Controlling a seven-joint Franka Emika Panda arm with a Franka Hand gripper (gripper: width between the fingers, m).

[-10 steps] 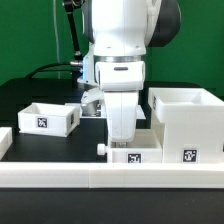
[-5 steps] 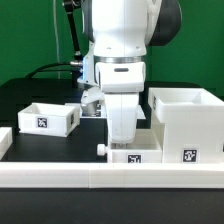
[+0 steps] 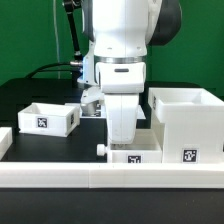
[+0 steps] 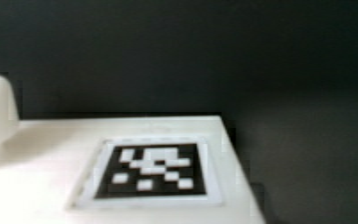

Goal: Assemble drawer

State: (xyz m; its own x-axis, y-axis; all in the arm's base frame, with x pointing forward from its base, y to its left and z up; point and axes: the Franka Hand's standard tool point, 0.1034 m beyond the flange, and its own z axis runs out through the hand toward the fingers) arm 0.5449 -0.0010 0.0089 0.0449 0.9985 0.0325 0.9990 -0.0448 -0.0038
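Against the front rail [image 3: 60, 177] lay a knobbed tray [image 3: 130, 157] — the gripper [image 3: 122, 144] low over it.
The housing [image 3: 185, 122] stood just beside it on the exterior view's right, the second tray [image 3: 45, 118] well apart. The fingers were hidden — their spread could not be told. The blurred tag [image 4: 153, 171] was perhaps the tray's.

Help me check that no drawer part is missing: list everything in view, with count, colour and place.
small tray: two, white; one on the exterior view's left, the other at centre below the gripper
housing: one, white, exterior view's right
square tags: at least five, black-and-white, on each tray and on the housing
rail: one, white, long and low along the front
table: one, black, under everything
cables: black, behind the arm
arm: one, white, centre
gripper: one, white, lowered at the centre tray; whether it is open or shut cannot be told
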